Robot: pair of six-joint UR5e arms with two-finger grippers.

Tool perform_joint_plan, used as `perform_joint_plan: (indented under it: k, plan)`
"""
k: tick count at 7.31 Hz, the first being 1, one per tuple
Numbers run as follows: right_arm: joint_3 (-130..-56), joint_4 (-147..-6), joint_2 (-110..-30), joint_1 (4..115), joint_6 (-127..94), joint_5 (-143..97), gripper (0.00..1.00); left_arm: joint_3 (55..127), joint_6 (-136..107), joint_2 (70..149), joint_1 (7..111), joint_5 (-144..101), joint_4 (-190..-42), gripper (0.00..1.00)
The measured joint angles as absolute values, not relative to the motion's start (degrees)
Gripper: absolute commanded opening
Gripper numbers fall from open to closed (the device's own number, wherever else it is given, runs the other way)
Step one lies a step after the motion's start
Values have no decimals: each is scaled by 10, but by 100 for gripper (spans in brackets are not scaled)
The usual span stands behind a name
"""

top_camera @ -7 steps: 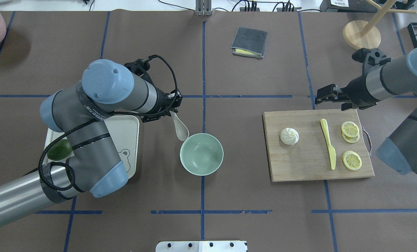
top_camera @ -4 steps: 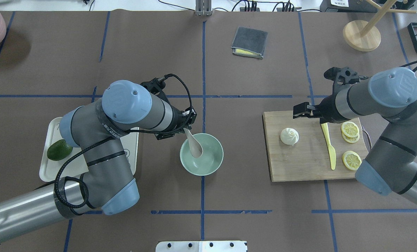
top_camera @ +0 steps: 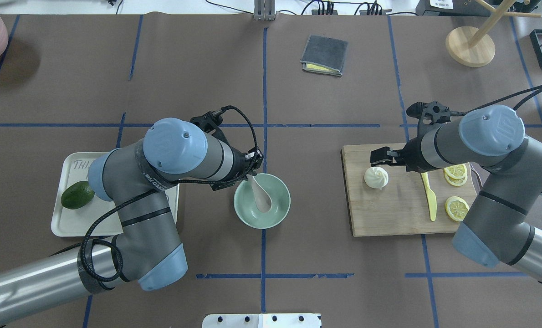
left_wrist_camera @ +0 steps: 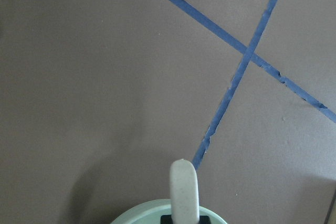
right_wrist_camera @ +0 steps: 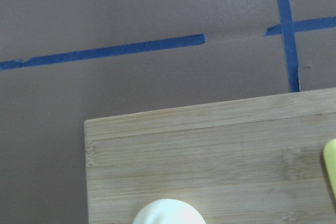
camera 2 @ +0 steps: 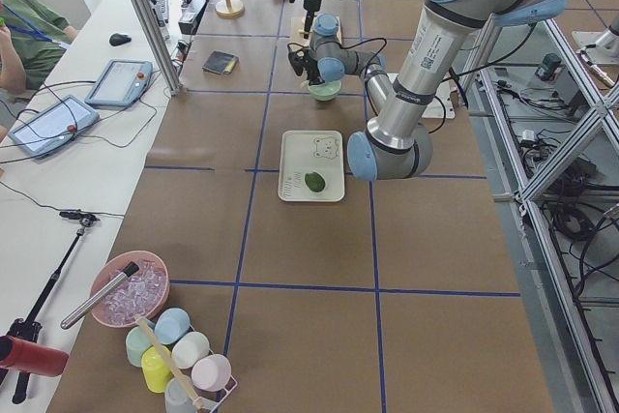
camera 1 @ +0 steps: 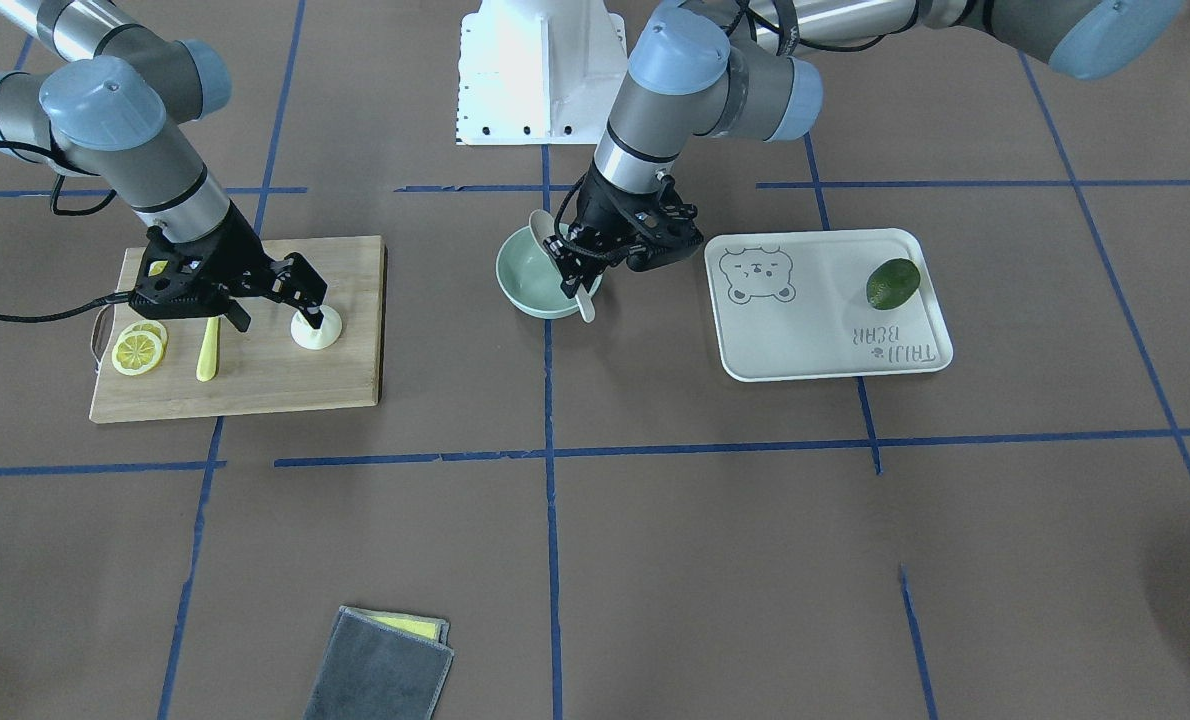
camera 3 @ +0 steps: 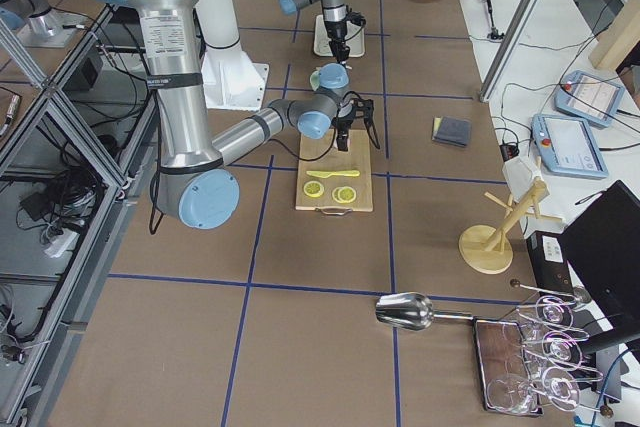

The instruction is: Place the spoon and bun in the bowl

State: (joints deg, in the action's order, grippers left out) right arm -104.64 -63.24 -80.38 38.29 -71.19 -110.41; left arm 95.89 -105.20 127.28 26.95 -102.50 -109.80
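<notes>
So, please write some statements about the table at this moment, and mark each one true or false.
1. The left hand grips the spoon, with its scoop over the bowl. True.
2. The bun lies inside the bowl. False: it sits on the wooden board.
3. The right hand is open near the bun and does not grip it. True.
4. The green fruit is on the wooden board. False: it lies on the white tray.
5. The yellow knife lies between the bun and the lemon slices. True.
</notes>
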Motion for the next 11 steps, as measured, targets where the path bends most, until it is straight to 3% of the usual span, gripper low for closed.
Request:
perform_joint_plan:
  k: [1, 4, 5, 7, 8, 9, 11]
  plan:
    - [-1045, -638, -799, 375, -712, -1100, 100, 959, -1050, 1273, 268, -1024, -1098, 100]
    - [-1039, -649, -793, 354, -711, -1078, 100, 969, -1021, 1274, 275, -1026, -1095, 100]
    - [-1037, -650, -793, 350, -711, -1074, 84, 972, -1018, 1274, 280, -1027, -1094, 100]
    - [-1035, -651, -793, 345, -711, -1071, 36, 980, -1017, 1270, 289, -1028, -1092, 100]
    - [-1035, -652, -793, 345, -711, -1071, 22, 982, -1017, 1269, 292, -1028, -1091, 100]
    - [-1035, -653, -793, 345, -710, -1071, 17, 986, -1017, 1267, 295, -1028, -1090, 100]
    - [-1040, -653, -794, 348, -710, -1073, 17, 1011, -1017, 1252, 306, -1029, -1085, 100]
